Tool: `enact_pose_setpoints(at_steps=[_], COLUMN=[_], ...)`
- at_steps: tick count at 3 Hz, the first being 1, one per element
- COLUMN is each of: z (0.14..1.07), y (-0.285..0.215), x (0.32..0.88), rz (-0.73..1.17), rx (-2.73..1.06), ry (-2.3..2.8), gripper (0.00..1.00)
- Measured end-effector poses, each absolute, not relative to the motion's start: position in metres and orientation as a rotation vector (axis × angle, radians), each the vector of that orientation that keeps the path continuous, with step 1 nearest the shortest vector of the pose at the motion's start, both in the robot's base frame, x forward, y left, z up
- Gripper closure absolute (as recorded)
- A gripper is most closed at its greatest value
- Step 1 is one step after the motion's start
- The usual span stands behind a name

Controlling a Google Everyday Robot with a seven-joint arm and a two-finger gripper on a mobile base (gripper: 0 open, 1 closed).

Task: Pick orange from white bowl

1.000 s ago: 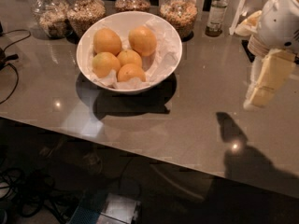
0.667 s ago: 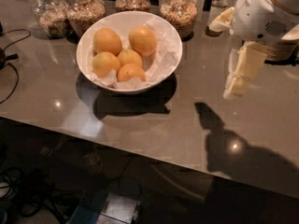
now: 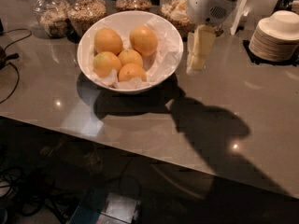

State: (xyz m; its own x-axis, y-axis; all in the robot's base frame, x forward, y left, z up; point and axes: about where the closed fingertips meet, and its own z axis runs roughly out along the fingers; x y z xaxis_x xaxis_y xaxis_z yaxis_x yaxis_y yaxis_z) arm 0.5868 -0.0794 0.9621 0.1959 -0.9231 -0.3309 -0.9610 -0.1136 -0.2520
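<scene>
The white bowl (image 3: 164, 66), lined with crumpled white paper, stands on the grey table toward the back left of centre. Five oranges lie in it. The deepest orange one (image 3: 143, 39) is at the back right, a large yellower one (image 3: 108, 40) is at the back left, and three smaller ones sit in front. My gripper (image 3: 197, 65) hangs down from the white arm (image 3: 210, 3), just right of the bowl's rim and above the table. It holds nothing and is apart from the oranges.
Several glass jars of grains (image 3: 86, 10) line the back edge behind the bowl. A stack of white saucers (image 3: 275, 38) stands at the back right. Black cables (image 3: 9, 62) lie at the left. The table's front edge (image 3: 140, 146) runs diagonally, with dark floor below.
The arm and gripper have moved left from the table's right side to just beside the bowl's right rim. The bowl and oranges have not moved.
</scene>
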Motion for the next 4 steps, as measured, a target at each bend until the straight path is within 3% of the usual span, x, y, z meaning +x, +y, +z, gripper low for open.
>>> enact_pose_setpoints(at_steps=[1,3,4], z=[0.962,0.963,0.946], y=[-0.054,-0.046,-0.018], x=[0.625,0.635,0.648], rz=[0.089,0.117,0.277], rx=[-2.117,-2.090,-2.169], ry=[1.708,1.673,1.541], gripper=[0.00,0.00,0.00])
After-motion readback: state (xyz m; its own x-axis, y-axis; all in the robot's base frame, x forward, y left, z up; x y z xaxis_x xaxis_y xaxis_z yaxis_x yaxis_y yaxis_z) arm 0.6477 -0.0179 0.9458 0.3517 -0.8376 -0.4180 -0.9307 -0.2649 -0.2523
